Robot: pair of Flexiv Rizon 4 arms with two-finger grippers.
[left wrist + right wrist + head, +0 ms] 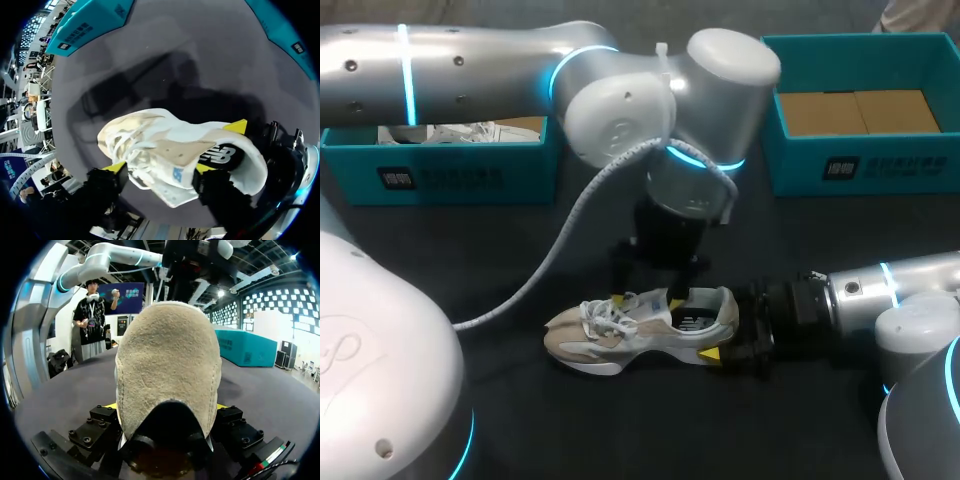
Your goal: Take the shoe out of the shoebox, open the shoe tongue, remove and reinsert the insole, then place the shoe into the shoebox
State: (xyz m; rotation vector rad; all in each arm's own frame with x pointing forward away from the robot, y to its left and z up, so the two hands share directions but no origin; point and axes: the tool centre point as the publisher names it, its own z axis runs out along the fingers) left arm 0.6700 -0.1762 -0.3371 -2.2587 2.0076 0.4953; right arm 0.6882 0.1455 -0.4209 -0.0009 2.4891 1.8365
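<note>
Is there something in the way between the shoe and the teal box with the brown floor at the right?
Nothing lies on the table between the shoe and that box. The left gripper hangs directly over the shoe, closing its fingers around it, so it isn't in the way.

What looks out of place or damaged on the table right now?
Nothing stands out. The shoe stands upright on its sole on the table, looking intact, heel between the fingers of the right gripper.
</note>
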